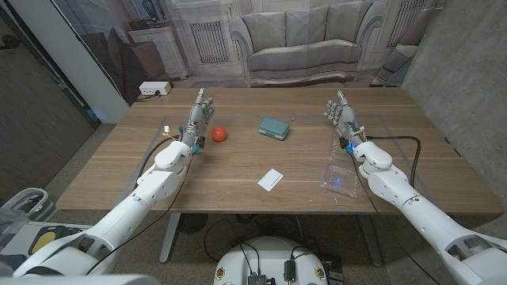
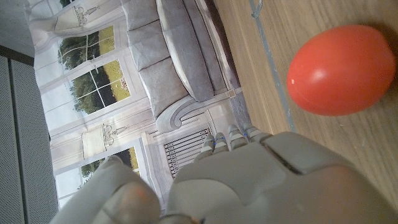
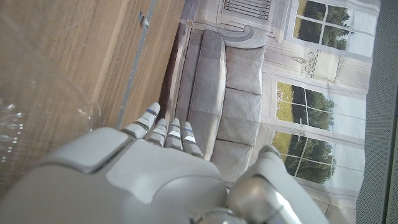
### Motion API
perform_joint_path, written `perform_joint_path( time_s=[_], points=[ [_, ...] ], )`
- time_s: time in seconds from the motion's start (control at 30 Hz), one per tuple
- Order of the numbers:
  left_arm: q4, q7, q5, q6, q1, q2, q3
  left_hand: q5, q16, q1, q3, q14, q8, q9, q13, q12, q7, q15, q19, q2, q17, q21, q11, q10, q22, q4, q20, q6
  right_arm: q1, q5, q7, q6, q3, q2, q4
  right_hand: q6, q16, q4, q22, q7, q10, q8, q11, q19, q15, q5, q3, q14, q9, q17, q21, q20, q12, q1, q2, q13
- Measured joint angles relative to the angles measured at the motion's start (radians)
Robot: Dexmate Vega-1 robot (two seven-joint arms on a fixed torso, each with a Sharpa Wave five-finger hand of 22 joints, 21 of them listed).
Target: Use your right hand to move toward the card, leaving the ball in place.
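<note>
Right hand, head view: right hand stood raised over the table's far right part, fingers spread and pointing away from the robot, holding nothing.
Left hand, head view: left hand stood likewise at the far left, fingers apart, empty, just beside the ball.
Card, head view: white card lay flat near the table's middle front, well apart from both hands and nearer the robot than the right hand.
Ball, head view: red ball rested on the wooden table, right of the left hand, not touched.
Other things, head view: teal case lay beyond the card; clear plastic tray lay under the right forearm.
Left wrist view: back of left hand with the ball on the wood close by, apart from it.
Right wrist view: back of right hand, fingertips extended and empty; clear plastic blurred beside it.
</note>
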Motion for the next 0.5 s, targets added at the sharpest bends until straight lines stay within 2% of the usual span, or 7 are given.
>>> perform_joint_path(
  time_s=[0.5],
  points=[
    [-0.024,0.013,0.010,0.030,-0.012,0.005,0.010,0.000,0.000,0.014,0.000,0.000,0.000,0.000,0.000,0.004,0.000,0.000,0.000,0.012,0.000,0.000,0.000,0.000,0.000,0.000,0.000,0.000,-0.008,0.001,-0.004,-0.016,0.001,-0.013,-0.018,0.005,0.000,0.000,0.000,-0.005,0.000,0.003,-0.001,0.009,0.000,0.000,0.000,0.000,0.000,0.000,0.000,0.002,0.004,0.004,0.004,0.000]
  ],
)
